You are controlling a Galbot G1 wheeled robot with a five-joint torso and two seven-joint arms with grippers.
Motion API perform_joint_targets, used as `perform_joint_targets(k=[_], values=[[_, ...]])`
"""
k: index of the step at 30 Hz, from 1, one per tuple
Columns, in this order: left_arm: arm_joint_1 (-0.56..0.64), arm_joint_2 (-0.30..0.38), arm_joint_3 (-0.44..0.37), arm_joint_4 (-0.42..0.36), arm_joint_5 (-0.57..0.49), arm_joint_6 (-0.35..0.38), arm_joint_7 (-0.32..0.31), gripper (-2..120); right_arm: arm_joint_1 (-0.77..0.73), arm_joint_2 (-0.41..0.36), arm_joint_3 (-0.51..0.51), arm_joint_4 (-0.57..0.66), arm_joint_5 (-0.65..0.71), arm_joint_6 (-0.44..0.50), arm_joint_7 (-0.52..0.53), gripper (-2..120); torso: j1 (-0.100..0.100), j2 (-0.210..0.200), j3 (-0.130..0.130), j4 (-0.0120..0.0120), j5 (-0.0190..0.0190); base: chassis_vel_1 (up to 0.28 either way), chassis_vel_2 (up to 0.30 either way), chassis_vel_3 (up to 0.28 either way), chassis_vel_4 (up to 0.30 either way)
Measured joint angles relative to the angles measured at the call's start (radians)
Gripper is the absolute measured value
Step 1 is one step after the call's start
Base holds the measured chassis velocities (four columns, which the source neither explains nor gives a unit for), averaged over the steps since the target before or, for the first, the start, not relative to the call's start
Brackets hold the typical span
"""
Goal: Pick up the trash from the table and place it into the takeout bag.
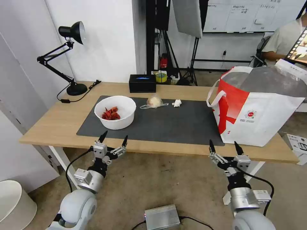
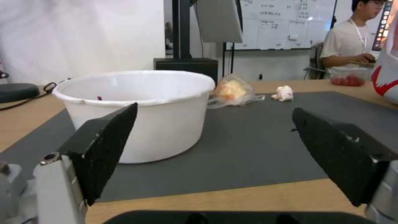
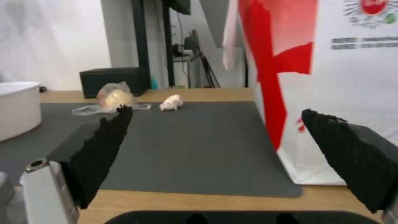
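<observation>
Fingers on both grippers are spread wide and hold nothing: left gripper (image 1: 113, 139) and right gripper (image 1: 224, 145) wait at the near edge of the desk (image 1: 48, 123). No trash is bagged that I can see. At 12 o'clock from the left gripper sits the bowl (image 1: 115, 111); the lump bag (image 1: 154, 101) and tissue (image 1: 176, 103) lie farther back. At 1 o'clock from the right gripper stands the takeout bag (image 1: 262, 118). Left wrist view shows a clear box (image 2: 347, 76) with red bits behind.

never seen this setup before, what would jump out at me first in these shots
The big white-and-red takeout bag stands open at the right end of the table, its foil lining showing. On the dark mat sit a white bowl with red shells at the left and, farther back, a clear bag with a beige lump and a crumpled tissue. The left gripper and right gripper hover open at the near edge.
</observation>
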Motion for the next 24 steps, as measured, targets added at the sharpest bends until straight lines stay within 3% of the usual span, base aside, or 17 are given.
perform_joint_targets(k=[16,24], values=[[0.013,-0.016,0.003,-0.009,0.010,0.001,-0.001,100,0.010,-0.026,0.011,0.005,0.038,-0.010,-0.028,100,0.000,0.000,0.000,0.0000,0.0001,0.000,0.000,0.000,0.000],[0.026,-0.017,0.000,-0.020,0.008,0.002,-0.002,100,0.033,-0.080,0.028,0.027,0.172,-0.023,-0.049,100,0.000,0.000,0.000,-0.0002,0.0002,0.000,0.000,0.000,0.000]])
